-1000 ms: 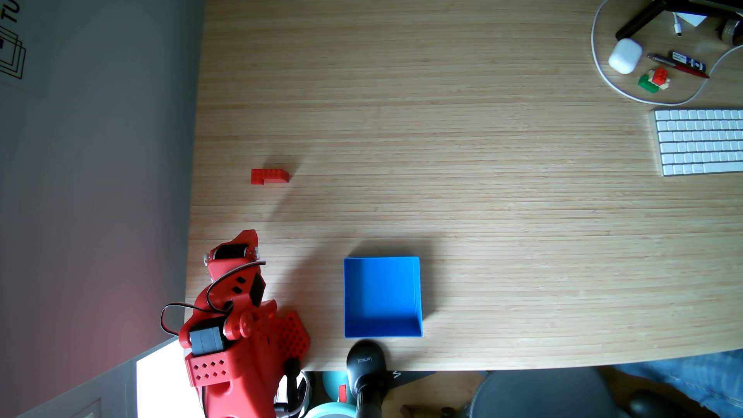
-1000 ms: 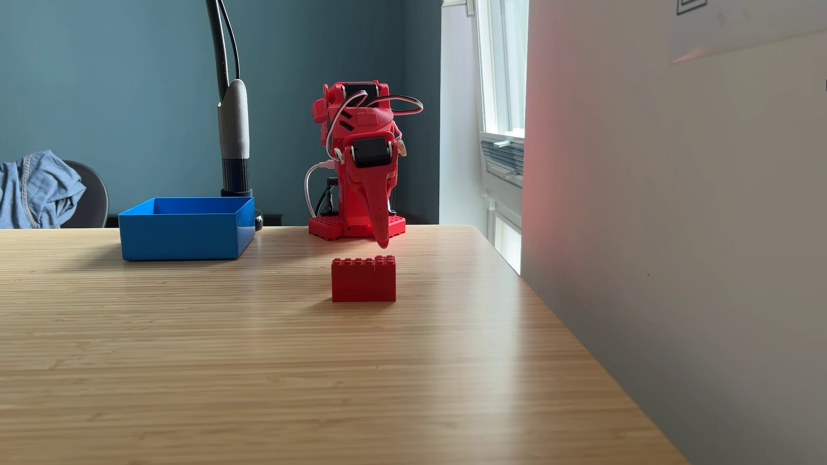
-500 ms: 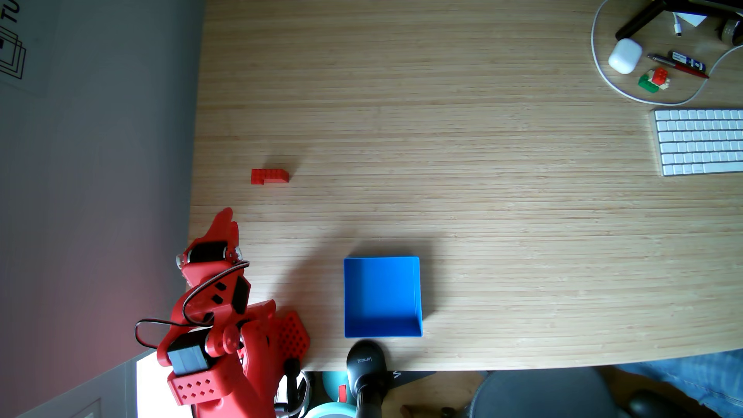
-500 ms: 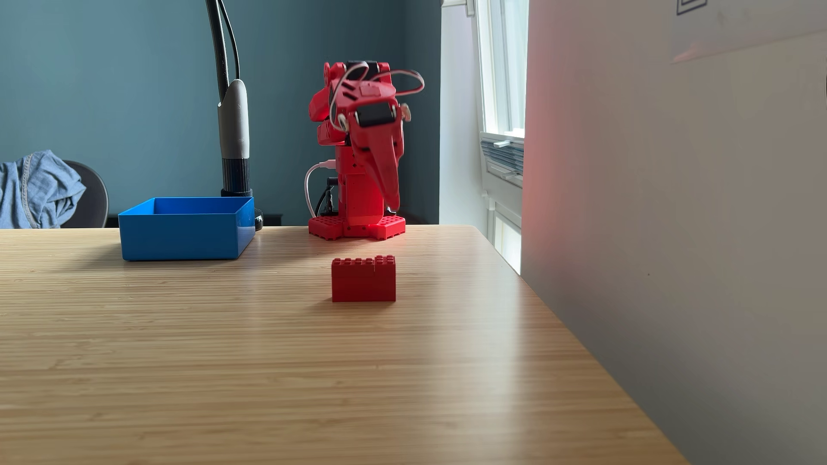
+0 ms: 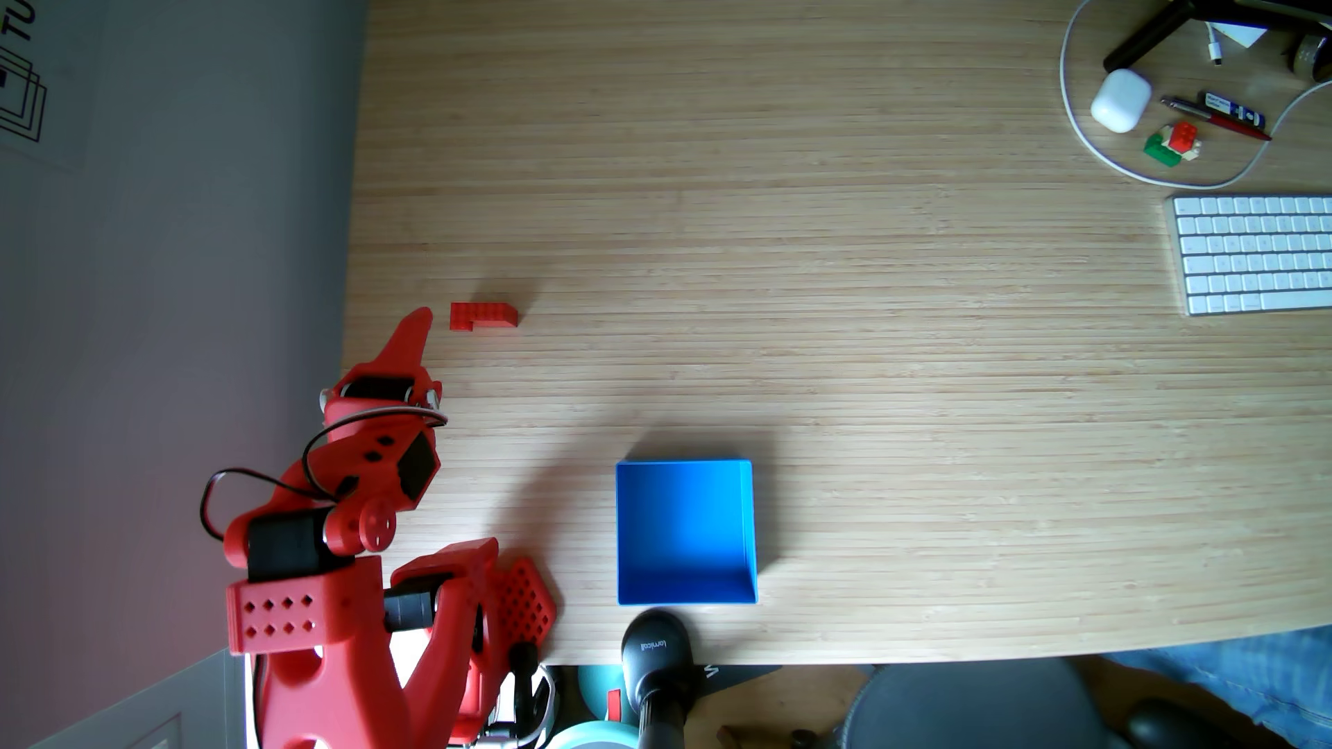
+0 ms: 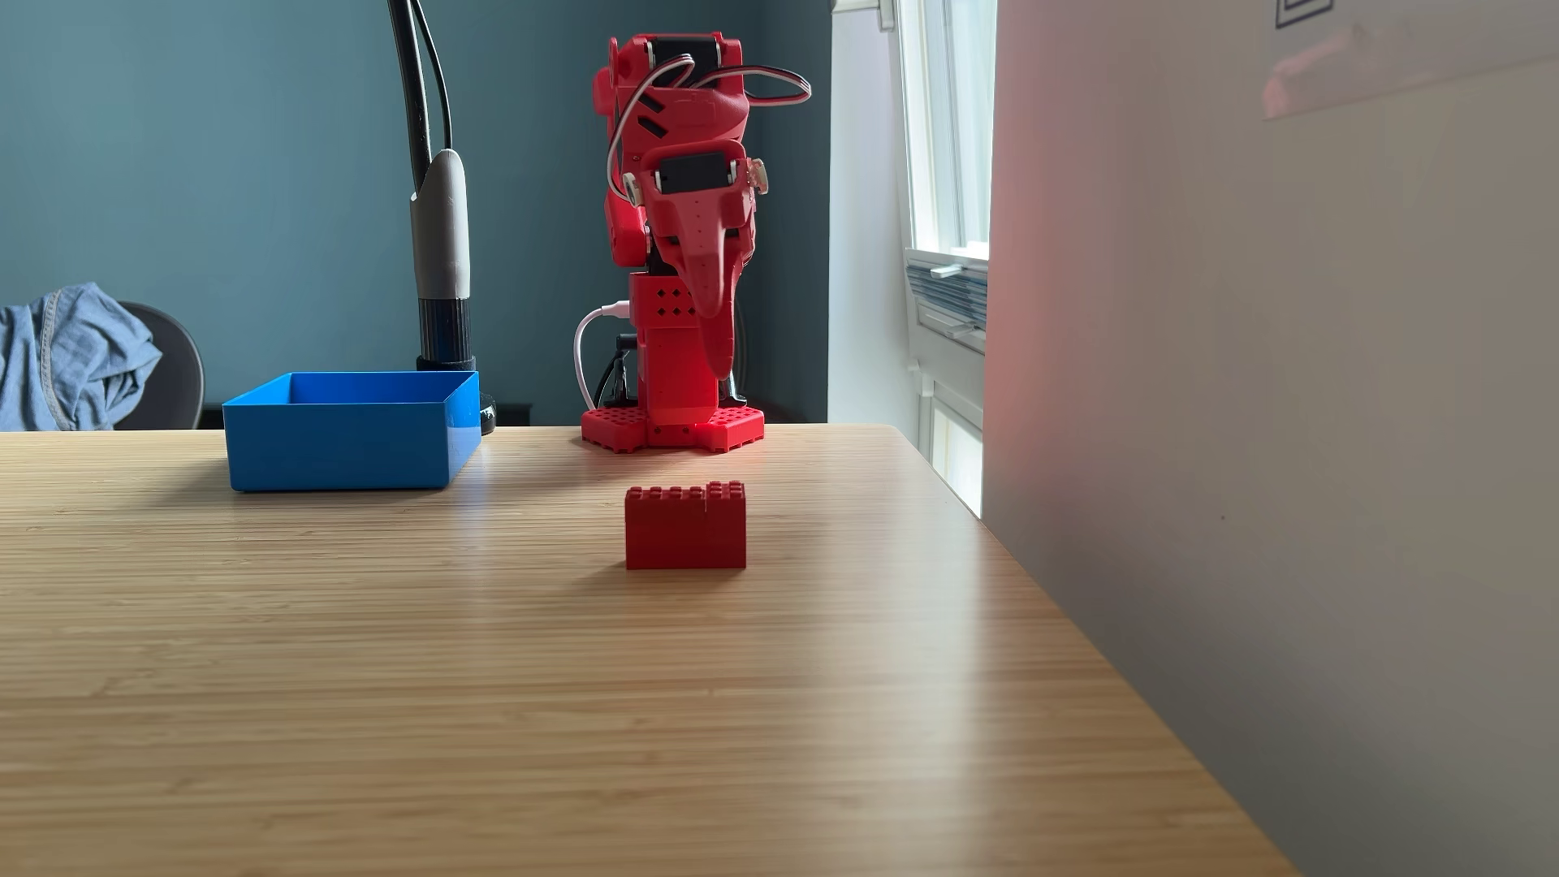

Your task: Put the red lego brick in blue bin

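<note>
Top-down fixed view, end effector: the red end effector (image 5: 424, 317) reaches out from the arm's base at the desk's lower-left corner, its tip just left of the brick without touching it; fingers are apart, nothing between them.
Top-down fixed view, brick: the red lego brick (image 5: 483, 316) lies on the bare desk (image 5: 865, 374) near its left edge.
Top-down fixed view, bin: the blue bin (image 5: 685, 531) sits near the desk's bottom edge, well apart from the brick, with nothing inside.
Top-down fixed view, clutter: a white keyboard (image 5: 1254, 253) at the right edge; a small stack of red, green and white bricks (image 5: 1173, 142) in the top-right corner.
Front fixed view, end effector: the end effector (image 6: 719, 363) hangs point-down, raised above the desk (image 6: 506, 675) and behind the brick; whether its fingers part cannot be told here.
Front fixed view, brick: the red lego brick (image 6: 685, 526) stands studs-up, toward the desk's right edge.
Front fixed view, bin: the blue bin (image 6: 353, 432) rests at the far edge, left of the arm's base.
</note>
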Tool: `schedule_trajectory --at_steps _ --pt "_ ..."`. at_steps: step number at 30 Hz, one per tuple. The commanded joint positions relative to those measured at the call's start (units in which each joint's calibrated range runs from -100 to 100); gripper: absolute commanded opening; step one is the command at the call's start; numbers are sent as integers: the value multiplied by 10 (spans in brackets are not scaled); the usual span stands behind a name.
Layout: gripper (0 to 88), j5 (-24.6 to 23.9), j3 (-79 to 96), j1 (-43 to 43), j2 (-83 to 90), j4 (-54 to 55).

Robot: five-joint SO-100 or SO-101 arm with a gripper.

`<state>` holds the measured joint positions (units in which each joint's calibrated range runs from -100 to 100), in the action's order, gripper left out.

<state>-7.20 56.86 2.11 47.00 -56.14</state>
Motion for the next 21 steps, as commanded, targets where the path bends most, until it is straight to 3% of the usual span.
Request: schedule_trajectory --at_steps 1,21 --pt "387 -7 -116 -20 -91 -28" --pt "343 -17 -417 -56 -456 -111"
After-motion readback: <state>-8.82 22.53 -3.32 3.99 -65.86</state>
